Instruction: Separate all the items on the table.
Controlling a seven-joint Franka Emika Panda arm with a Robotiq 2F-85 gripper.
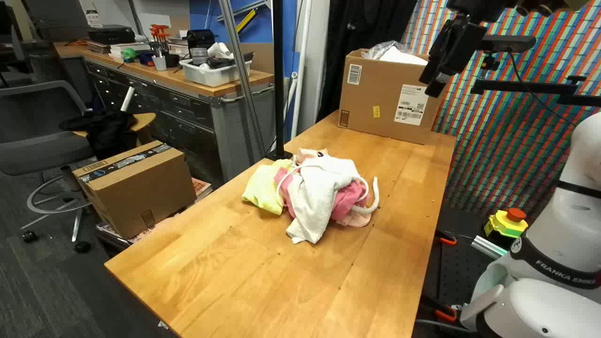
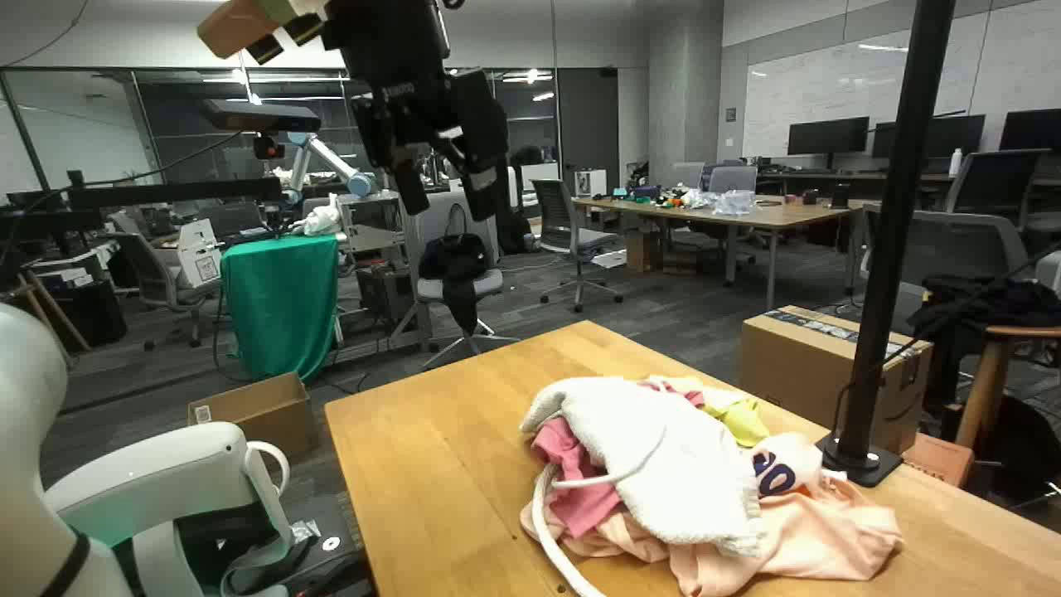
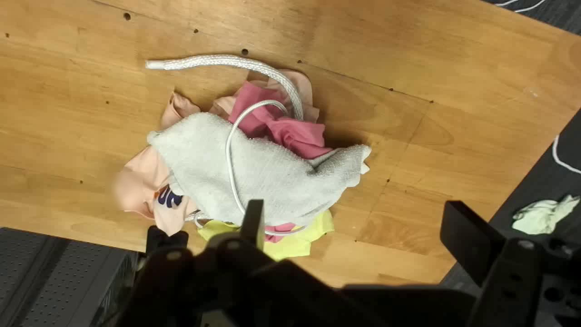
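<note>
A heap of items lies together on the wooden table. On top is the white-grey cloth, draped over a deep pink cloth. The pinkish-beige cloth spreads underneath, its dark printed mark showing. A yellow cloth pokes out at one side. The white rope loops across the heap, one thick end lying on bare wood; parts of it are hidden under cloth. High above the table, my gripper is open with nothing between its fingers; it also hangs clear of the heap in both exterior views.
A tall cardboard box stands at one end of the table. A black pole rises from a base at the table edge, close beside the heap. Another cardboard box sits off the table, lower down.
</note>
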